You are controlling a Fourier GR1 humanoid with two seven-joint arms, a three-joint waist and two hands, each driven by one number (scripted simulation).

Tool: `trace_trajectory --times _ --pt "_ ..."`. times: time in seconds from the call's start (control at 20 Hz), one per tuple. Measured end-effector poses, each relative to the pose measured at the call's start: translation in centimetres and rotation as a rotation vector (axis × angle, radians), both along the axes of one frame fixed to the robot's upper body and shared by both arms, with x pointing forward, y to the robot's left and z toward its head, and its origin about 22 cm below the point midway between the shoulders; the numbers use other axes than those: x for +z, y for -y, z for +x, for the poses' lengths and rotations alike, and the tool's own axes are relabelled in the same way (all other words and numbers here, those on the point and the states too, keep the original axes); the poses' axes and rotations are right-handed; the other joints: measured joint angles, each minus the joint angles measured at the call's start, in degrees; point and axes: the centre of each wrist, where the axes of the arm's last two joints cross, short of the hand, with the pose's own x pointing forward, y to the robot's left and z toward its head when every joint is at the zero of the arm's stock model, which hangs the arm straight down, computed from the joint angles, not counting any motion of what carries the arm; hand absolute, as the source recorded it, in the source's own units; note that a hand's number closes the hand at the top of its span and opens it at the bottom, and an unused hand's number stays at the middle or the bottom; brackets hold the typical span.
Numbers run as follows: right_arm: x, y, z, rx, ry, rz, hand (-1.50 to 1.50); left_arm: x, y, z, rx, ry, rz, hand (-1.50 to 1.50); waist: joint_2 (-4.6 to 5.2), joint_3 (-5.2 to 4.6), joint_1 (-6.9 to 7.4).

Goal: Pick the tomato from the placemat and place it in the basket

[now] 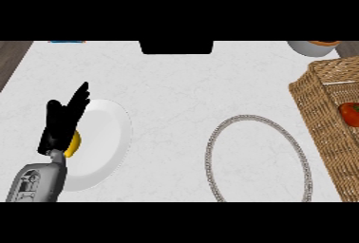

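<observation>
Where the grey left forearm comes in from the lower edge, the black left hand [61, 121] rises over the left rim of a round white plate [105, 142], its fingers straight and pointing away from the robot, holding nothing. Tucked just under the palm, a small yellow object [73, 144] lies on the plate, partly hidden by the hand; what it is cannot be told. To the right of the hand, well apart, a round placemat with a pale beaded rim [257, 157] lies flat on the white marbled counter [182, 80], nothing on it. Farther right again, a woven wicker basket [324, 114] stands at the view's edge, and the red tomato [350, 113] sits inside it, partly cut off by the frame. Beyond the hand, at the counter's far edge, a dark rectangular object [176, 47] shows, and far to the right a white bowl [312, 47] sits past the basket. The right hand shows nowhere.
</observation>
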Motion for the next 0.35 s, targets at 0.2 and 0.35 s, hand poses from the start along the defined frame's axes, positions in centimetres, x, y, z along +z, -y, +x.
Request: trace_trajectory --times 0.2,0.35 --pt "0.1 3.7 -3.6 -0.068 0.028 0.074 -1.50 -0.3 0.1 -0.3 0.002 -0.001 0.006 0.00 -0.02 0.01 -0.19" --pt "0.4 6.4 -6.4 -0.092 0.036 0.101 -1.50 -0.1 -0.4 0.0 0.008 -0.003 0.007 0.00 0.02 0.02 -0.25"
